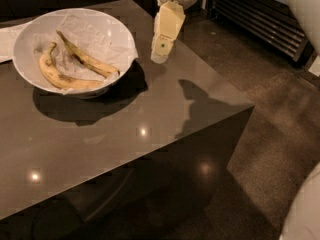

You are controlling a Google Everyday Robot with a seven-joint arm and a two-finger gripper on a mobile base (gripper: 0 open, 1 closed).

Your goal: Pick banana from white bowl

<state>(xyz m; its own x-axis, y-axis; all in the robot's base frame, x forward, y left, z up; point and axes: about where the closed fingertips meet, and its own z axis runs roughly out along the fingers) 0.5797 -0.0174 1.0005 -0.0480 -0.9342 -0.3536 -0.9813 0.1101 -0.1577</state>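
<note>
The white bowl [30, 31], wide, shallow and lined with crumpled white paper, sits at the table's back left. Two bananas lie in it. The banana [86, 58] is the slimmer, straighter one with a long thin dark stem and a brown streak, lying diagonally across the middle. A plumper curved banana [62, 77] lies along the bowl's front left side. My gripper [160, 58], cream coloured, hangs above the table just right of the bowl's rim, a little apart from it, pointing down.
The dark glossy table [150, 129] has its right edge close to the gripper. A white sheet [6, 41] lies at the far left. A dark slatted grille [265, 19] stands at the back right, with brown floor below it.
</note>
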